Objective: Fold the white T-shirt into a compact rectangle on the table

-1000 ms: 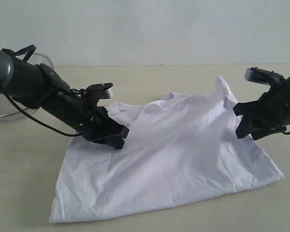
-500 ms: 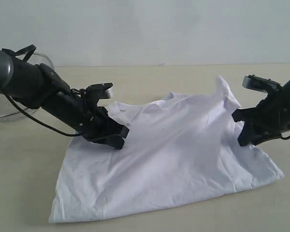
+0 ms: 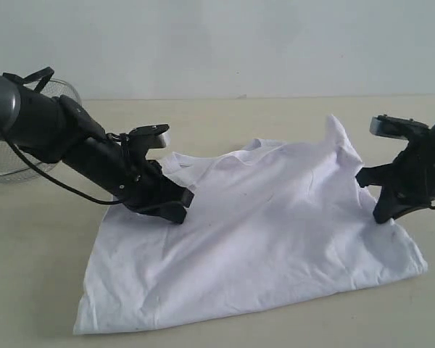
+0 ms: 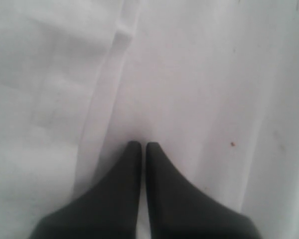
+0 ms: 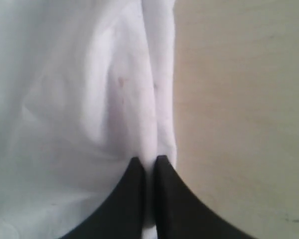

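right gripper (image 5: 148, 159): jaws closed tight on a narrow fold at the shirt's edge, with cloth plainly nipped between them
left gripper (image 4: 139, 145): jaws pressed together, tips down on the cloth beside a seam; I cannot tell whether a layer is caught between them
grip places: in the exterior view the right gripper sits at the shirt's 3 o'clock edge and the left gripper at about 10 o'clock, near the collar end
white T-shirt (image 3: 261, 232): spread on the desk (image 3: 29, 254), plain side up and rumpled, hem toward 6 o'clock, with a peak of cloth standing up at 1 o'clock
wire basket (image 3: 3, 168): at 9 o'clock of the scene behind the left arm, apart from the shirt
step in hand: probably tugging the shirt's right edge outward to spread it, while the left gripper stays in place
doing it well: make sure the left side really has cloth before pulling; keep the left gripper still, draw the right edge outward low over the desk, then let go
watch for: the 1 o'clock peak tucking under, and too hard a pull dragging the shirt askew
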Tool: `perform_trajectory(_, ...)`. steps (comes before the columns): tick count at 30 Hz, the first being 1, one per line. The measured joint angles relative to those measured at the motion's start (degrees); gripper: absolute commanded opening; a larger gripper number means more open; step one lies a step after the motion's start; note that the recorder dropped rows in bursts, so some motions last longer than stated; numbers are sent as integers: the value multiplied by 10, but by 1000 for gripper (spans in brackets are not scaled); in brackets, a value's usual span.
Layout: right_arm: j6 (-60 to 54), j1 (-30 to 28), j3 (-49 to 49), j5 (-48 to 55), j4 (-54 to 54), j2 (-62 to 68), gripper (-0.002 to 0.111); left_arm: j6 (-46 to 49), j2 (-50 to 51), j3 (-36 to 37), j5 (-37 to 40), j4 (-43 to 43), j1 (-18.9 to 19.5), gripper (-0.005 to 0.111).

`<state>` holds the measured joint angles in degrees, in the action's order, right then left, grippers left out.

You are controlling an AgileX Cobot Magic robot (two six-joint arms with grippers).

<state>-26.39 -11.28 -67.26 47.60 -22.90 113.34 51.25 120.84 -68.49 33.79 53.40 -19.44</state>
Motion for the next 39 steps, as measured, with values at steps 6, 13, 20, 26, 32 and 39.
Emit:
perform_trajectory(6,67,0,0,4,53,-21,0,0,0,0,0,0,0,5)
perform_trajectory(13,86,0,0,31,69,-22,0,0,0,0,0,0,0,5)
perform_trajectory(20,85,0,0,32,72,-22,18,0,0,0,0,0,0,5)
perform_trajectory(26,85,0,0,16,75,-22,62,0,0,0,0,0,0,5)
perform_trajectory(32,109,0,-11,-8,80,-22,40,0,0,0,0,0,0,5)
perform_trajectory(39,89,0,-97,-27,49,-24,0,0,0,0,0,0,0,5)
